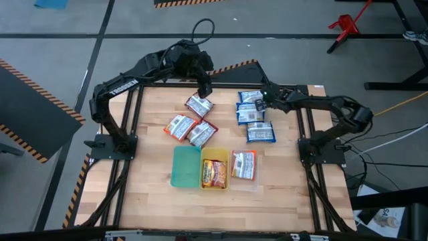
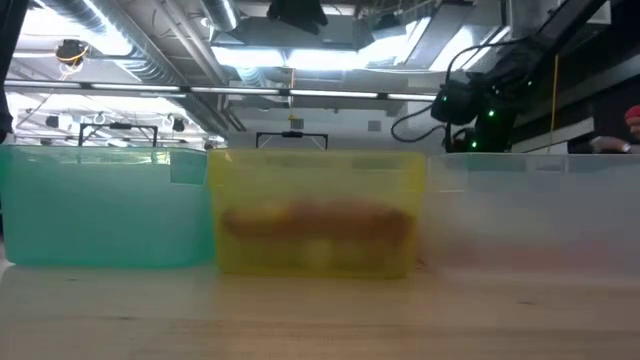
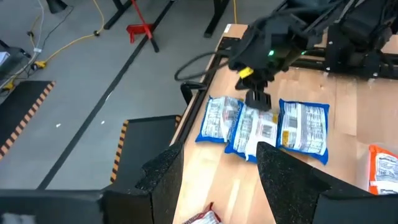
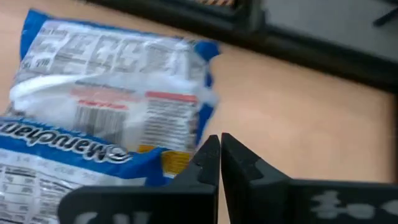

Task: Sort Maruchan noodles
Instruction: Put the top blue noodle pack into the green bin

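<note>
Blue-and-white film sits right at the tips of your right gripper (image 4: 219, 163): the fingers are pinched together with no visible gap, at the edge of the blue packets (image 1: 251, 107). Whether any wrapper is caught between them cannot be told, so treat the grip as unconfirmed. Lift slowly and watch that only one packet rises; the packets overlap and a neighbour may drag. Just beyond lies another blue packet (image 1: 260, 132). Farther off, the clear tray (image 1: 243, 182), yellow tray (image 1: 214, 154) and green tray (image 1: 185, 167) stand touching in a row. Beyond those, the left gripper (image 1: 204, 92) hovers with fingers apart over the red-and-white packets (image 1: 192, 120).
</note>
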You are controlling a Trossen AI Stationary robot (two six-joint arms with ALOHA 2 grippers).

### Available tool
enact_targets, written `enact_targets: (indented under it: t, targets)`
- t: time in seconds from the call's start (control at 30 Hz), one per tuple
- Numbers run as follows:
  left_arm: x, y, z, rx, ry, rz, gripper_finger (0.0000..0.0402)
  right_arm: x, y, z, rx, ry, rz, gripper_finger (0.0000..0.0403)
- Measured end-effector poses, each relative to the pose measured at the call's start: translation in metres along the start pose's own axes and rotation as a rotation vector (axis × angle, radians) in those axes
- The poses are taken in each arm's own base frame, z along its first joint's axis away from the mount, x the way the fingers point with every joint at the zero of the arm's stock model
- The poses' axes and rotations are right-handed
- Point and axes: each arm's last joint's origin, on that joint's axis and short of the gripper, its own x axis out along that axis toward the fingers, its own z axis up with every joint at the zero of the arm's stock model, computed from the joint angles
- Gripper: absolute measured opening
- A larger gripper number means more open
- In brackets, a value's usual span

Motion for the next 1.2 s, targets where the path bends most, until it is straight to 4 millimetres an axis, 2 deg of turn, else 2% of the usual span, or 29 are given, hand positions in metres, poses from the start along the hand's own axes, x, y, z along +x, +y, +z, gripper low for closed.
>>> enact_targets:
  t: [0.27,0.43,0.53,0.73,0.87,1.0,1.2]
  targets:
    - [0.0,0.0,-0.002,0.003,0.023,-0.003,0.0197,0.035,0.023,-0.007,-0.037,0.082,0.248,0.0]
    - [0.0,-0.001,-0.005,0.008,0.052,-0.007,0.0197,0.029,0.045,-0.015,-0.123,0.1,0.399,0.0]
    - [0.0,-0.001,-0.006,0.009,0.058,-0.008,0.0197,0.018,0.063,-0.012,-0.233,0.094,0.522,0.0]
    - [-0.001,-0.002,-0.007,0.031,0.071,-0.043,0.0197,-0.013,0.102,0.005,-0.427,0.006,0.703,0.0]
    - [0.005,-0.004,-0.013,0.082,0.094,-0.062,0.0197,-0.045,0.114,0.025,-0.501,-0.018,0.716,0.0]
    - [0.028,-0.002,-0.03,0.08,0.144,-0.077,0.0197,-0.091,0.108,0.046,-0.583,-0.02,0.671,0.0]
    - [0.081,0.006,-0.071,0.038,0.098,-0.079,0.0197,-0.162,0.073,0.066,-0.617,-0.064,0.537,0.0]
